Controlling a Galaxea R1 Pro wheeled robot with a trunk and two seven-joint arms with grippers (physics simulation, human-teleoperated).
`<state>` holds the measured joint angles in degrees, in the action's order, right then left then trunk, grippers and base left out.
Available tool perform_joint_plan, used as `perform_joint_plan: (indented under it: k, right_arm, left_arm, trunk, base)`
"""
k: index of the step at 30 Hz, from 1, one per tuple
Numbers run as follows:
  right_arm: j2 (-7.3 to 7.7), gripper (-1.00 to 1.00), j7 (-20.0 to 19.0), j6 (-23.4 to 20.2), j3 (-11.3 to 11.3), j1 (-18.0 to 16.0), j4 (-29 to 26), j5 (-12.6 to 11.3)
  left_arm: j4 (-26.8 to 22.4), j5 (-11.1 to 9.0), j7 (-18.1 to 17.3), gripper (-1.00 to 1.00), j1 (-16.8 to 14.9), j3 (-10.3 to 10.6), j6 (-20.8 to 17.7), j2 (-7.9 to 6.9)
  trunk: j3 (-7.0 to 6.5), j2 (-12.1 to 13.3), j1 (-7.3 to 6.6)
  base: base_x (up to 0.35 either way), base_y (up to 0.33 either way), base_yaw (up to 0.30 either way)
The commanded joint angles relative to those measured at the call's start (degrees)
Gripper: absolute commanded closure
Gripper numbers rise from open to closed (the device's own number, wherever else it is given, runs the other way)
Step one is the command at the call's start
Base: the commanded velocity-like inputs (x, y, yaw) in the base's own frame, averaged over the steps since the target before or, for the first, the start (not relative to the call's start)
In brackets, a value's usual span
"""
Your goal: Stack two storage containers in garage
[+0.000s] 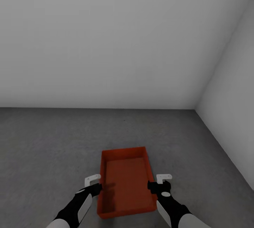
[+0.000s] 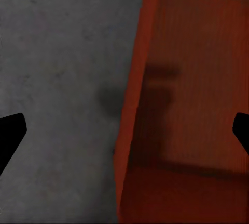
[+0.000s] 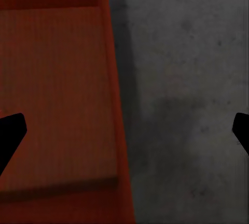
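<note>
One orange-red storage container (image 1: 127,182) lies open-topped and empty on the dark grey garage floor (image 1: 53,143), just ahead of me. My left gripper (image 1: 95,186) is at its left long wall, and my right gripper (image 1: 155,186) at its right long wall. In the left wrist view the left gripper (image 2: 128,125) is open, its fingers wide apart on either side of the container (image 2: 197,78) wall. The right wrist view shows the right gripper (image 3: 128,125) open in the same way over the other wall of the container (image 3: 52,78). Neither holds anything.
A plain white wall (image 1: 106,44) runs across ahead. A second white wall (image 1: 236,115) closes in on the right, and the two meet in a corner. Bare concrete floor (image 2: 52,52) spreads to the left of and beyond the container.
</note>
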<state>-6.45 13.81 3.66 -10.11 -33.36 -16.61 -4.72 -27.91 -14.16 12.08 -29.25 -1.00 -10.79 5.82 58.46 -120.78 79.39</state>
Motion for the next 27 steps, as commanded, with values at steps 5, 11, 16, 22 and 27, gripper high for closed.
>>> perform_joint_plan:
  k: [5, 11, 16, 22, 27]
  right_arm:
    - [0.08, -1.00, 1.09, -0.09, -0.44, -0.04, 0.02, -0.47]
    - [0.44, -1.00, 0.77, -0.17, -0.48, -0.04, 2.86, -0.32]
    - [0.98, -1.00, 0.62, 0.42, -0.42, -0.04, 8.09, -0.51]
    - [3.17, -1.00, 0.64, 0.68, -0.43, -0.04, 9.41, -0.56]
    - [3.27, -1.00, 0.64, 0.21, -0.32, -0.04, 8.84, -0.55]
  left_arm:
    - [-0.05, -0.77, 0.22, -1.00, 0.03, -0.14, -0.28, -0.51]
    - [3.07, -1.15, 0.18, -1.00, -0.01, -0.14, 0.22, -1.24]
    - [6.38, -1.95, 0.22, -1.00, 0.04, -0.06, 5.04, -1.62]
    - [7.61, -1.85, 0.24, -1.00, 0.03, 0.11, 6.61, -1.88]
    - [7.77, -1.99, 0.20, -1.00, 0.01, -0.04, 6.50, -2.03]
  trunk:
    - [-0.86, 2.00, -1.11]
    - [-1.94, 4.41, -2.43]
    - [-2.83, 6.41, -3.53]
    - [-3.91, 8.82, -4.85]
    - [-4.81, 10.83, -5.94]
  base:
    - [0.000, 0.000, 0.000]
    - [0.000, 0.000, 0.000]
    - [0.000, 0.000, 0.000]
    - [0.000, 0.000, 0.000]
    - [0.000, 0.000, 0.000]
